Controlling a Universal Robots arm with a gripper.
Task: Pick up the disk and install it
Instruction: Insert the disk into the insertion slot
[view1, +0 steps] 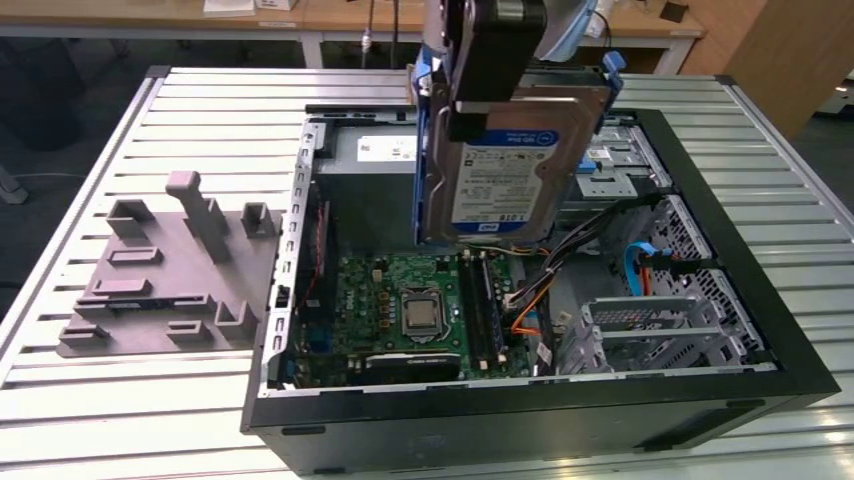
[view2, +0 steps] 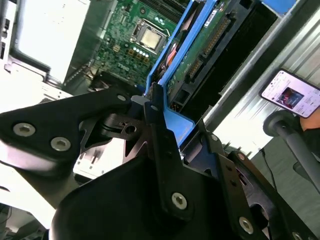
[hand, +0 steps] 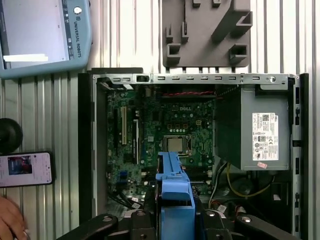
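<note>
The disk (view1: 514, 180), a silver drive with a white-and-blue label and blue side rails, hangs on edge above the open computer case (view1: 787, 350). My gripper (view1: 483, 112) is shut on its upper end, over the motherboard (view1: 414, 310). In the second wrist view the black fingers (view2: 159, 125) clamp the blue rail, and the disk's green circuit side (view2: 202, 52) faces sideways. In the first wrist view the disk's blue rail (hand: 175, 195) stands over the board near the processor socket (hand: 176, 145).
A grey power supply box (hand: 260, 130) fills one end of the case, and metal drive cages (view1: 667, 320) with cables sit on the exterior view's right. A grey fixture (view1: 160, 270) lies beside the case. A teach pendant (hand: 40, 35), a phone (hand: 25, 169) and a hand (hand: 10, 220) are nearby.
</note>
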